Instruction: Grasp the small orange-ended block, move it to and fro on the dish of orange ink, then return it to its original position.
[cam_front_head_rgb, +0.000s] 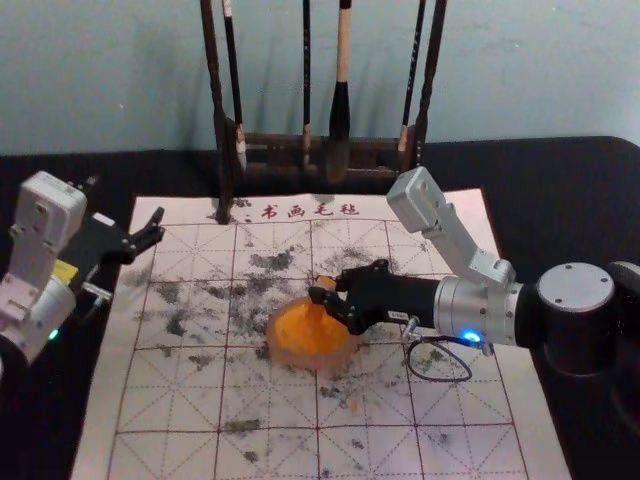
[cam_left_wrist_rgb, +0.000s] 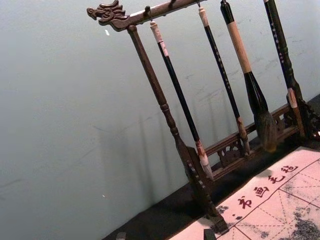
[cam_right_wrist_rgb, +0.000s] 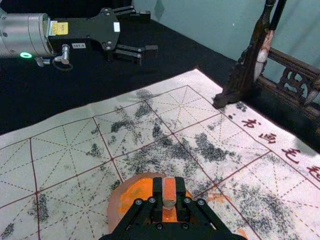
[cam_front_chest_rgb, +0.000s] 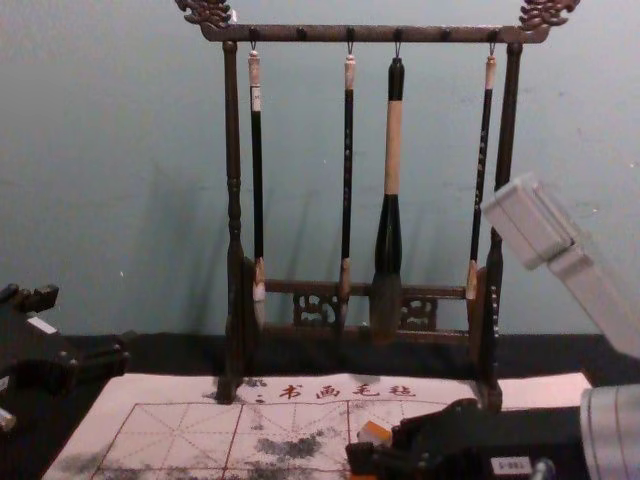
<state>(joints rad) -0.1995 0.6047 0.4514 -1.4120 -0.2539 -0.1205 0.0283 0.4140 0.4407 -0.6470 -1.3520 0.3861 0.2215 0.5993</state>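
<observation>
My right gripper (cam_front_head_rgb: 330, 292) reaches in over the orange ink dish (cam_front_head_rgb: 312, 328), shut on the small block (cam_front_head_rgb: 326, 283). In the right wrist view, the block (cam_right_wrist_rgb: 169, 191) is pinched between the fingertips of the right gripper (cam_right_wrist_rgb: 169, 200), with the dish (cam_right_wrist_rgb: 116, 202) beneath and around them. An orange face of the block (cam_front_chest_rgb: 375, 433) shows beside the right gripper (cam_front_chest_rgb: 372, 455) in the chest view. Whether the block touches the ink I cannot tell. My left gripper (cam_front_head_rgb: 152, 232) is parked open off the mat's left side; its fingertips edge into the left wrist view.
A white gridded mat (cam_front_head_rgb: 270, 435) with dark ink smudges lies under the dish on the black table (cam_front_head_rgb: 560, 190). Behind, a dark wooden rack (cam_front_chest_rgb: 232, 200) holds several hanging brushes, including a thick one (cam_front_chest_rgb: 388, 230), with its feet at the mat's back edge.
</observation>
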